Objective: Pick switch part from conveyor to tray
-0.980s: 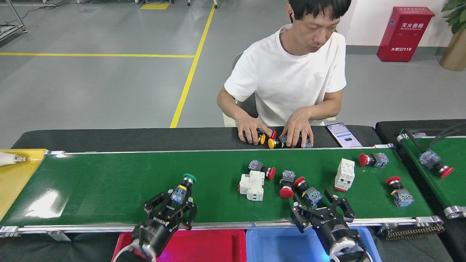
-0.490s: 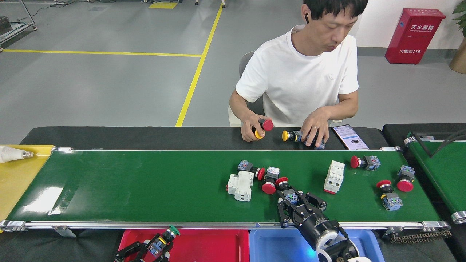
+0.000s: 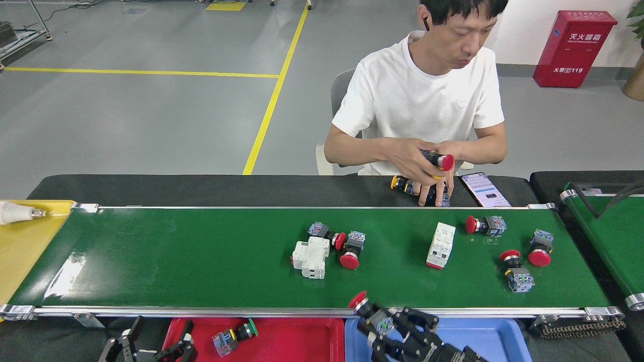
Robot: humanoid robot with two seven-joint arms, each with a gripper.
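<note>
The conveyor (image 3: 176, 256) carries several red-capped switch parts, among them one pair (image 3: 327, 234) (image 3: 352, 249) at the middle and others (image 3: 483, 224) (image 3: 515, 271) to the right. My right gripper (image 3: 383, 323) is shut on a red-capped switch part (image 3: 370, 309), holding it over the near rail at the blue tray (image 3: 498, 337). A green-capped switch part (image 3: 234, 337) lies loose in the red tray (image 3: 297, 342). My left gripper (image 3: 156, 344) stands open at the bottom edge, left of that part and apart from it.
Two white breakers (image 3: 309, 256) (image 3: 440, 245) lie on the belt. A person sits across it, hands (image 3: 427, 166) holding switch parts over the black table, beside a phone (image 3: 485, 190). A second green belt (image 3: 614, 236) is at the right, a yellow surface (image 3: 20, 241) at the left.
My left gripper let the green-capped part go into the red tray and drew back left. My right gripper shut on a red-capped part and pulled it off the belt. Belt parts drifted left.
</note>
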